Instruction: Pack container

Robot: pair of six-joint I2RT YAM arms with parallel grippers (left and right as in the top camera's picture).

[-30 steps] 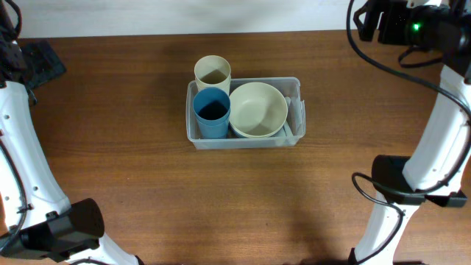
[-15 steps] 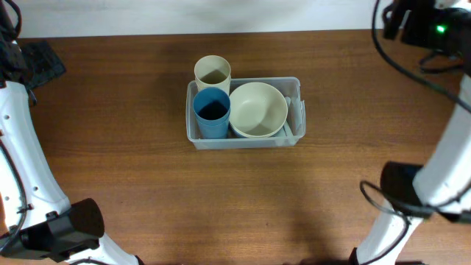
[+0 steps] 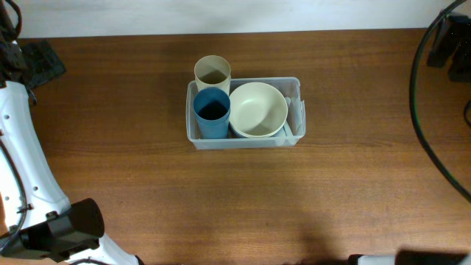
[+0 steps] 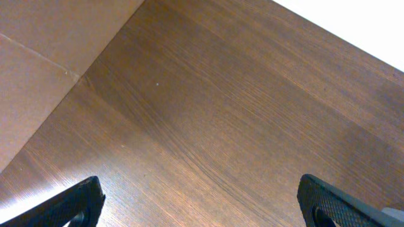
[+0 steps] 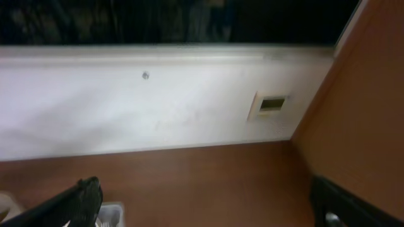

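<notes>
The container, a clear plastic bin, sits mid-table in the overhead view. Inside it a blue cup stands at the left and a cream bowl fills the right. A cream cup stands in the bin's far left corner. My left gripper is open over bare wood at the far left of the table, nothing between its fingers. Off at the far right, my right gripper is also open and empty. A corner of the container shows by its left finger.
The table's back edge meets a white wall carrying a small wall plate. A brown panel lies beyond the table's left side. My left arm's white links run along the left edge.
My right arm has swung out to the right and has almost left the overhead view. The left arm and the objects have not moved.
</notes>
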